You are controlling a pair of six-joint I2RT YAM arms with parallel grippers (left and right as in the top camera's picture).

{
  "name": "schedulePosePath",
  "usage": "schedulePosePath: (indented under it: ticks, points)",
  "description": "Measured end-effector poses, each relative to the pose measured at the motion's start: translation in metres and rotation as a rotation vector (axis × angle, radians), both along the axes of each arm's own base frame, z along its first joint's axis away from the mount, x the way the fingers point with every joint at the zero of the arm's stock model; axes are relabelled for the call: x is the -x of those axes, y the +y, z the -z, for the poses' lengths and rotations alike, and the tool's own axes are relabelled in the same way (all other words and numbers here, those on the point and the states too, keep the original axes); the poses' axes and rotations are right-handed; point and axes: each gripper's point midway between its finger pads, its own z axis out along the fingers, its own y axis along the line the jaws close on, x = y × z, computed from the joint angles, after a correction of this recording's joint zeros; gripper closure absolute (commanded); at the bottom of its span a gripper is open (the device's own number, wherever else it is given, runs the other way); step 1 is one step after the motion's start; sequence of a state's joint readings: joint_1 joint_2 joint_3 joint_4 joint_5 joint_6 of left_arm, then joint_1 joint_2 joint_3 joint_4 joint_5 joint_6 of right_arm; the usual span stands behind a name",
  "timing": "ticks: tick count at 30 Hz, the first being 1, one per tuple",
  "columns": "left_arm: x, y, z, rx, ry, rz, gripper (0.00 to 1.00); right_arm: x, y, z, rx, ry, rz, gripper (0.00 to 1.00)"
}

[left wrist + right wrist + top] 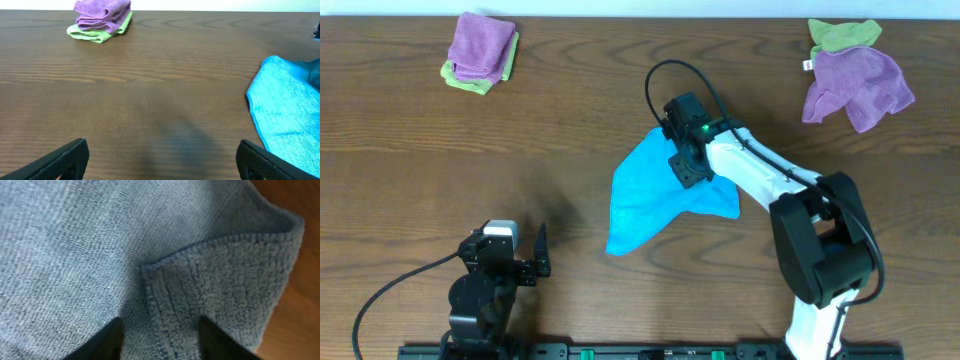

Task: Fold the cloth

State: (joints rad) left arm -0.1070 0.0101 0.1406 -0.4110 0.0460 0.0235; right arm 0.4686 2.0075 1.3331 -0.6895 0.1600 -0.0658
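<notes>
A blue cloth (650, 200) lies partly folded in the middle of the table. In the left wrist view it shows at the right edge (287, 120). My right gripper (682, 160) is over the cloth's upper part. In the right wrist view its two dark fingers (162, 340) are apart, pressing down on the cloth (75, 255) on either side of a folded-over corner's hemmed edge (215, 275). My left gripper (525, 255) is open and empty above bare wood near the front left (160, 160), well left of the cloth.
A folded purple and green cloth stack (480, 52) sits at the back left, also in the left wrist view (102, 20). A loose purple and green cloth heap (855, 75) lies at the back right. A black cable loops above the right wrist.
</notes>
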Motion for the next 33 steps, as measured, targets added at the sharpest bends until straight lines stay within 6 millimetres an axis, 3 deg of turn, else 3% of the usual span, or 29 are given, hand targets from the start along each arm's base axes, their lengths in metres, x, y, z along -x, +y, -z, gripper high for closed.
schedulePosePath:
  ticks: [5, 11, 15, 17, 23, 27, 33]
  points:
    - [0.000, 0.000, 0.000, 0.000, 0.000, 0.000, 0.05, -0.008, -0.004, -0.002, 0.023, -0.037, 0.007, 0.67]
    - [0.000, 0.000, 0.000, 0.000, 0.000, 0.000, 0.05, -0.014, -0.010, -0.004, 0.035, -0.060, 0.022, 0.88]
    - [0.000, 0.000, 0.000, 0.000, 0.000, 0.000, 0.05, -0.018, -0.018, -0.004, 0.037, -0.063, 0.044, 0.84]
    - [0.000, 0.000, 0.000, 0.000, 0.000, 0.000, 0.05, -0.020, -0.023, -0.004, 0.040, -0.064, 0.051, 0.73]
    - [0.000, 0.000, 0.000, 0.000, 0.000, 0.000, 0.05, -0.026, -0.033, -0.005, 0.039, -0.075, 0.072, 0.79]
    - [0.000, 0.000, 0.000, 0.000, 0.000, 0.000, 0.05, -0.033, -0.054, -0.005, 0.041, -0.075, 0.124, 0.79]
    - [0.000, 0.000, 0.000, 0.000, 0.000, 0.000, 0.05, -0.043, -0.103, -0.005, 0.045, -0.074, 0.245, 0.78]
